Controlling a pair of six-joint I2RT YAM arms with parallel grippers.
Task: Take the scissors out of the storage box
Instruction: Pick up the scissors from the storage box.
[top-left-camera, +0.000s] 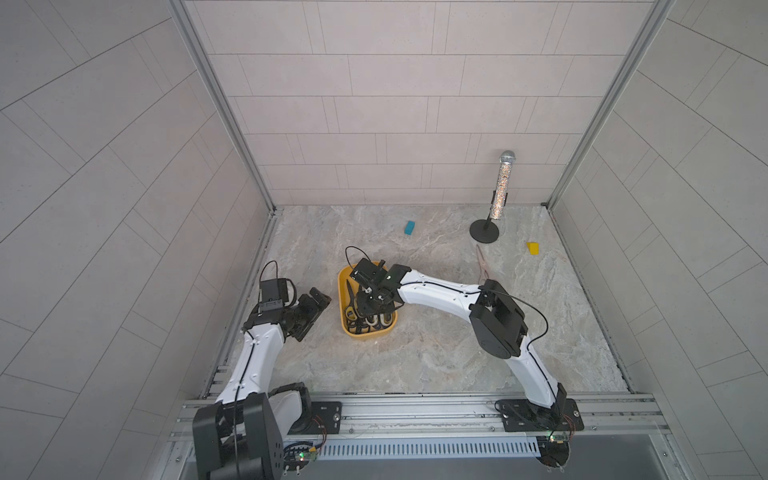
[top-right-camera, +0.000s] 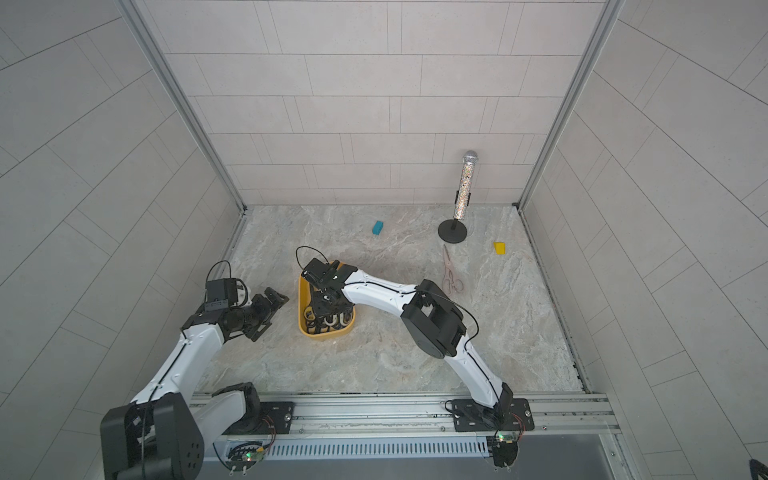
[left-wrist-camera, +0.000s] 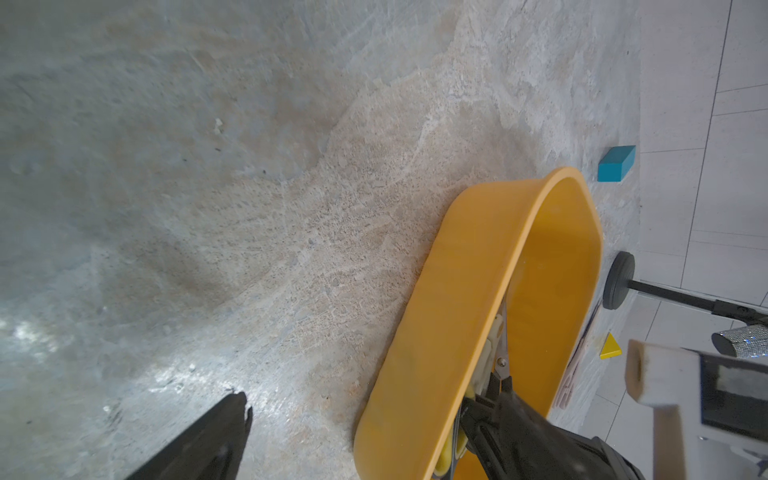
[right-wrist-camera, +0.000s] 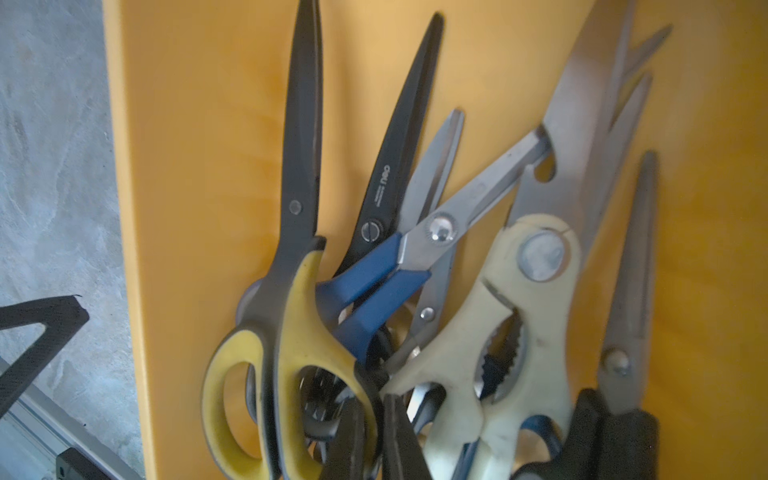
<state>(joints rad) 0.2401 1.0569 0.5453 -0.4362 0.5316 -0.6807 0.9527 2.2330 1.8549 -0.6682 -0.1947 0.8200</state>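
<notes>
The mustard-yellow storage box (top-left-camera: 344, 291) (top-right-camera: 302, 309) (left-wrist-camera: 457, 291) (right-wrist-camera: 199, 124) lies left of the middle of the floor. Several scissors lie piled in it: a yellow-and-black pair (right-wrist-camera: 291, 332), a black pair (right-wrist-camera: 395, 145), a blue-handled pair (right-wrist-camera: 374, 282) and a cream pair (right-wrist-camera: 519, 332). My right gripper (top-left-camera: 370, 305) (top-right-camera: 326, 307) (right-wrist-camera: 376, 440) reaches down into the box. It is shut on a handle loop of the yellow-and-black scissors. A pale pink pair (top-left-camera: 482, 262) (top-right-camera: 451, 274) lies outside, on the floor to the right. My left gripper (top-left-camera: 311, 309) (top-right-camera: 266, 309) (left-wrist-camera: 370, 390) stands open and empty just left of the box.
A teal block (top-left-camera: 409, 227) (left-wrist-camera: 616, 163) lies behind the box and a small yellow block (top-left-camera: 533, 248) (top-right-camera: 499, 247) at the far right. A glittery microphone on a black round stand (top-left-camera: 484, 230) (top-right-camera: 452, 230) is at the back right. Tiled walls enclose the floor on three sides.
</notes>
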